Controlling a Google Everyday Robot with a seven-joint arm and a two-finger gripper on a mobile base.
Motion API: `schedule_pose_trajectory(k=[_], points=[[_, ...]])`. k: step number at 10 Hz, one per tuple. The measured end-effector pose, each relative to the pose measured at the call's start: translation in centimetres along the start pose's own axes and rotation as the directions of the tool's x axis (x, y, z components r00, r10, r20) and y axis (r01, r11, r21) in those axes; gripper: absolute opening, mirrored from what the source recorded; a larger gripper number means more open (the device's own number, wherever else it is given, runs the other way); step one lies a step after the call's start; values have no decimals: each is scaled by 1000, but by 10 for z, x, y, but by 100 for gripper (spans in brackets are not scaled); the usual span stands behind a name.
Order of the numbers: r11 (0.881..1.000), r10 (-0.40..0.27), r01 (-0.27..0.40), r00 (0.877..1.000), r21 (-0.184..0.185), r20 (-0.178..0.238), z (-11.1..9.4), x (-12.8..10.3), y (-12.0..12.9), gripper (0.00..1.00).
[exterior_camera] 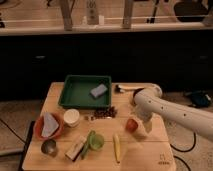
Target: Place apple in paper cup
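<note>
**Apple at the gripper, cup well apart**

The apple lies on the wooden table, a little way out from the near right corner of the green tray. The gripper sits low at the apple's right side, touching it or just beside it, further from the tray than the fruit is; whether it is spread or closed, and whether it has any hold on the apple, cannot be told from this view. The paper cup stands upright just off the tray's near left corner, well apart from the apple; its mouth faces up.

The apple is probably light, firm and smooth-skinned; being round, it would likely roll if nudged and squirt free if pinched off-centre; the surest hold is across its widest part. The cup looks light and easy to tip, with a mouth scarcely wider than the fruit; the release should therefore be centred over it.
</note>
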Motion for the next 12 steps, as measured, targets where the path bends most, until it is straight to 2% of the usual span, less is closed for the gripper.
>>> schedule_pose_trajectory(k=[12], points=[[997,-74,74,997,-17,20,11,-2,1,80]])
